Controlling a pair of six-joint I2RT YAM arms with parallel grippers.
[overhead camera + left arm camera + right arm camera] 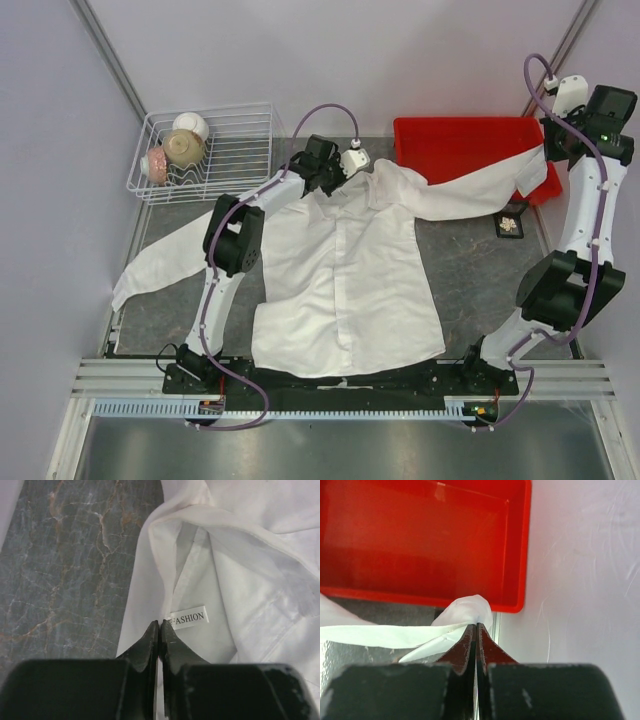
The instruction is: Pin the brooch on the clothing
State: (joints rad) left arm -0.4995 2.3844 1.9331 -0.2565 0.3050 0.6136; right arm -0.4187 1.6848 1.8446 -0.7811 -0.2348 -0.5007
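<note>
Under the shirt (pixel 345 270): grey marbled table (pixel 470 270). Shirt itself white, spread front-up, collar far, hem at the near edge, placket down the middle. One sleeve trailing out to the left on the tabletop, the other pulled taut to the right and raised.

Beyond the shirt's right shoulder: red bin (pixel 450 140), with the raised sleeve crossing its near rim. Beyond the left shoulder: white wire rack (pixel 240 150) holding bowls (pixel 180 145).

At the shirt's collar: left gripper (pixel 159 625), fingers pressed together on a fold of the fabric, just beside the neck label (pixel 189 616) reading "FASHION".

At the far end of the raised sleeve: right gripper (pixel 477 626), fingers clamped together on the bunched cuff, close by the bin's corner.

Right of the shirt, under the raised sleeve and apart from the body of the cloth: small dark pad (pixel 501 231) on the table. On the pad: brooch (pixel 512 220), a tiny pale speck, too small for detail, touched by neither gripper.
</note>
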